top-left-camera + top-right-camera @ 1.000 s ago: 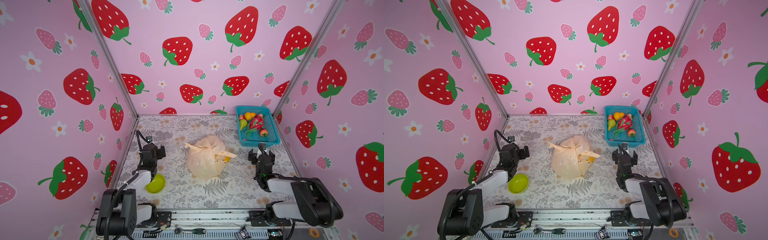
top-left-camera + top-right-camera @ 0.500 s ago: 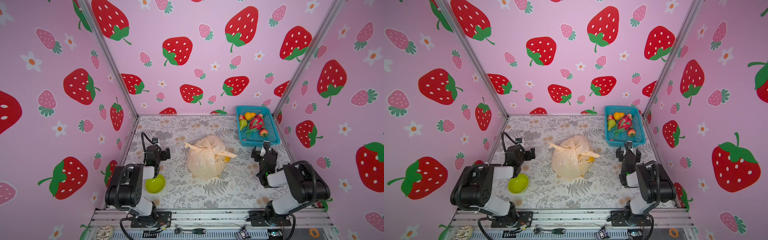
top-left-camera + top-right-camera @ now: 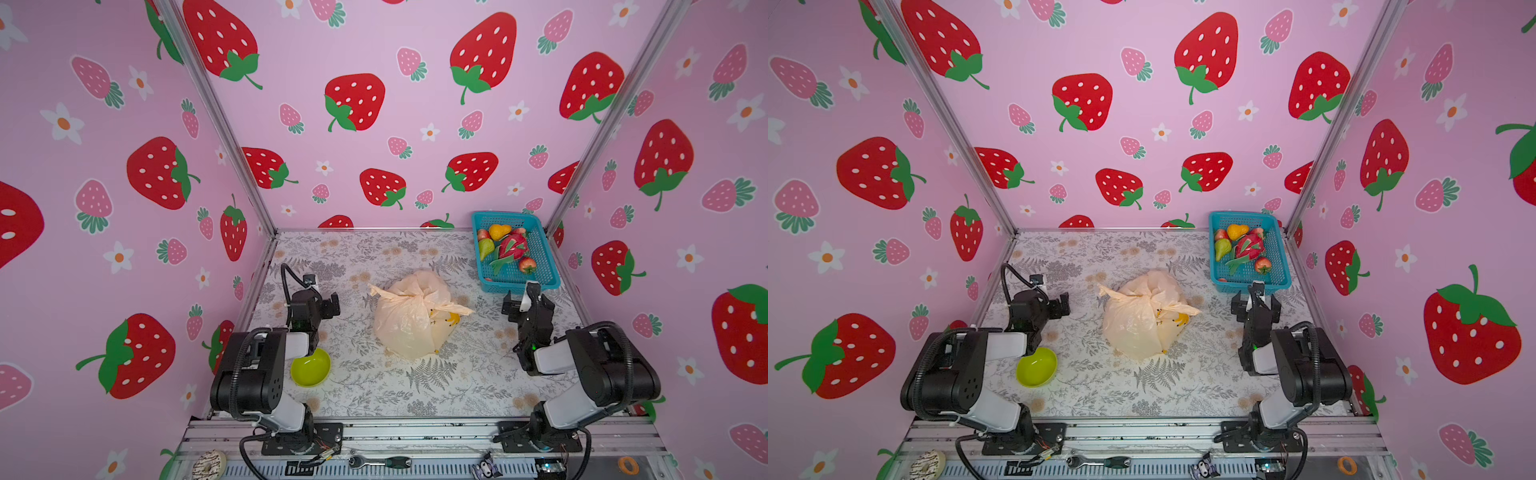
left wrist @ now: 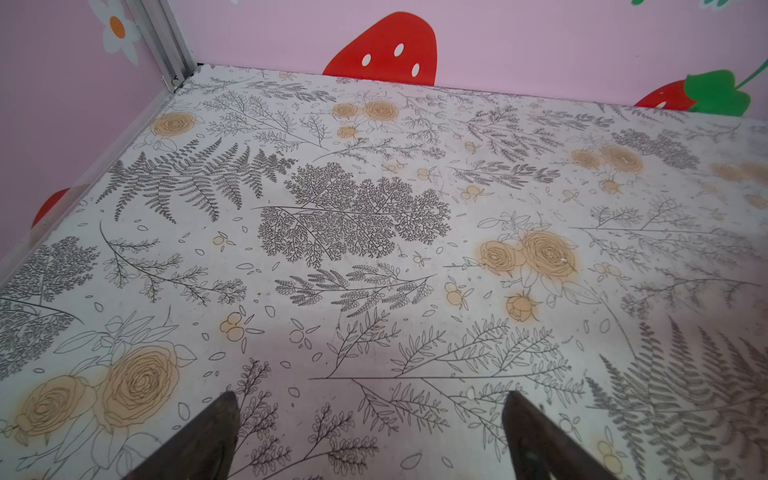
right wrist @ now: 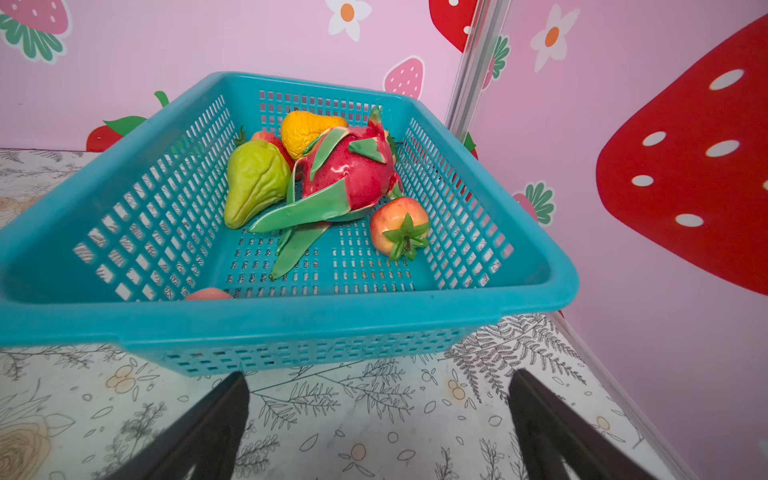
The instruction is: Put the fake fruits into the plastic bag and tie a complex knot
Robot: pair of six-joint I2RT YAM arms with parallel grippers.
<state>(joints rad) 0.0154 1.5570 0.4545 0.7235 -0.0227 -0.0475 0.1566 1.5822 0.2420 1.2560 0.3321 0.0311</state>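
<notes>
Fern-print tabletop (image 3: 415, 390), crinkly tied plastic bag (image 3: 403, 328), glossy fake fruits (image 5: 349, 174), left claw (image 4: 370, 395) spread, right claw (image 5: 380, 374) spread

Light's bright, soft & even from overhead in both top views, w/ only a faint shadow under the bag (image 3: 403, 328) and wide-angle bending of the walls (image 3: 124, 124) twd the edges. My wrist cams are sharp mid-frame, but my fingers (image 4: 199, 440) look dark & blurry up close. There's glare on the glossy dragon fruit (image 5: 353, 178) and a pink cast on the table (image 4: 291, 336).
</notes>
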